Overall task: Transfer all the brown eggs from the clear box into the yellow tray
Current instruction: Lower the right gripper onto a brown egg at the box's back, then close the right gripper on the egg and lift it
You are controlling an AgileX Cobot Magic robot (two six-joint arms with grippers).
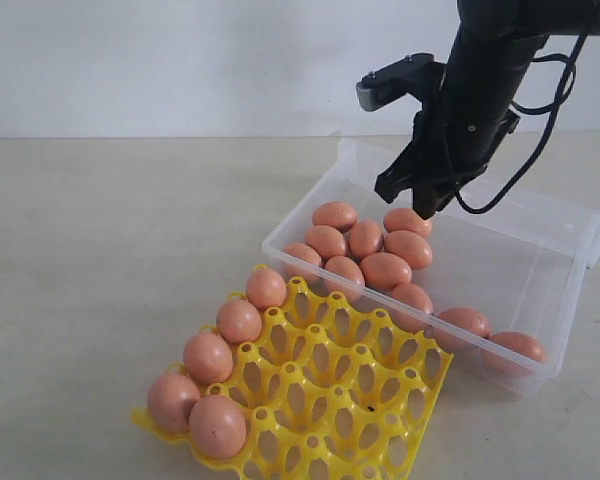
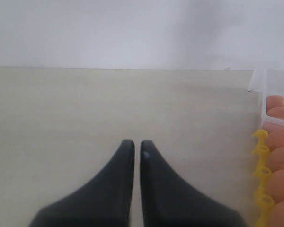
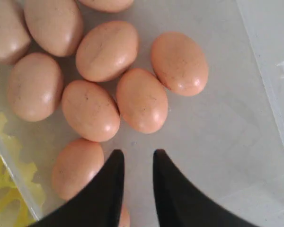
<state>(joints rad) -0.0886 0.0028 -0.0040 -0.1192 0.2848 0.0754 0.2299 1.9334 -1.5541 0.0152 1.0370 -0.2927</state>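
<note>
Right gripper: I hold it over the far part of the clear box, above the brown eggs that lie clustered on the box floor. In the right wrist view my right gripper has its jaws a narrow gap apart, with nothing between them. The tips sit over bare floor, with one egg just ahead and another egg close beside one finger; I cannot tell whether that finger touches it. The box stands on the pale table. Most of its eggs are packed toward the tray end, and two further eggs lie along the near wall toward the corner. The yellow tray lies just beside the box at the near side. Five eggs are seated in the cups along its left edge, and the other cups are open. Left gripper: the jaws are closed to a hairline slit and hold nothing. It sits high over bare table, with the tray's edge and its seated eggs off to one side.
</note>
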